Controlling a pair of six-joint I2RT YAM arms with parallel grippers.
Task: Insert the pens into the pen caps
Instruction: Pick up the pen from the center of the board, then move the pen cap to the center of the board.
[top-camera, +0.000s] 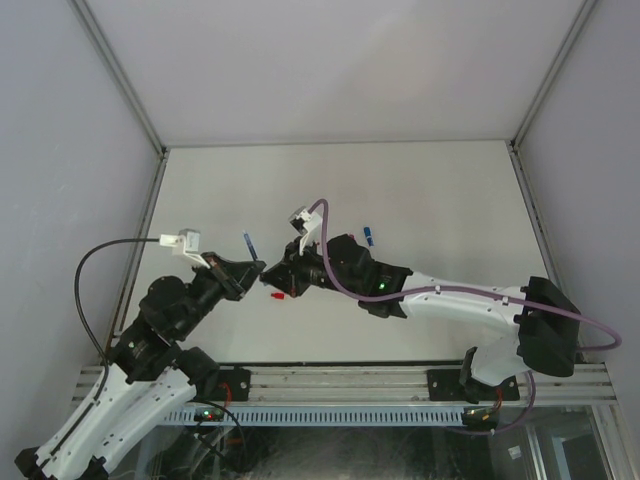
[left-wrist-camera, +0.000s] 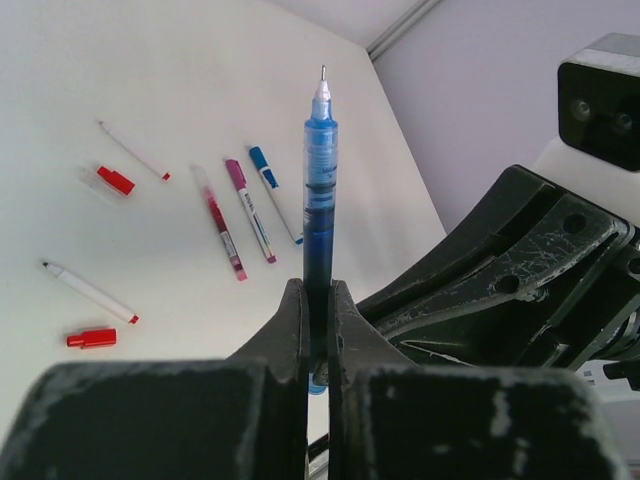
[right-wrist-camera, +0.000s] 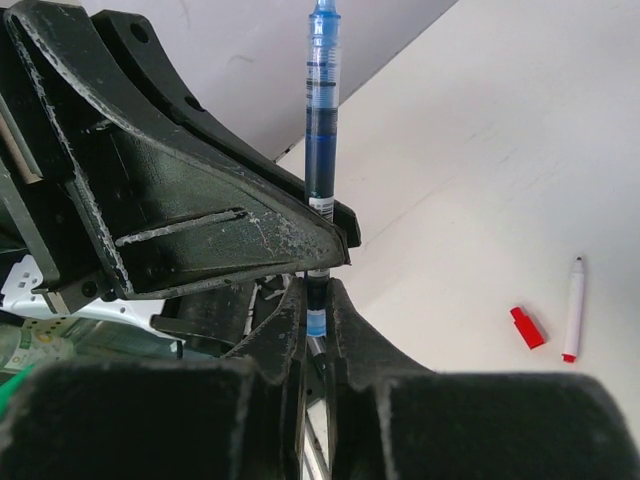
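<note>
A blue pen with a bare metal tip stands upright between my left gripper's jaws, which are shut on its lower barrel. In the right wrist view the same blue pen runs down behind a left finger, and its blue rear end sits between the shut jaws of my right gripper. The two grippers meet above the table, left of its middle. On the table lie white pens, a magenta pen, a purple pen, a blue-ended pen and red caps.
A small blue piece lies on the white table beyond the right arm. A red cap and a white pen lie to the right in the right wrist view. Grey walls enclose the table on three sides.
</note>
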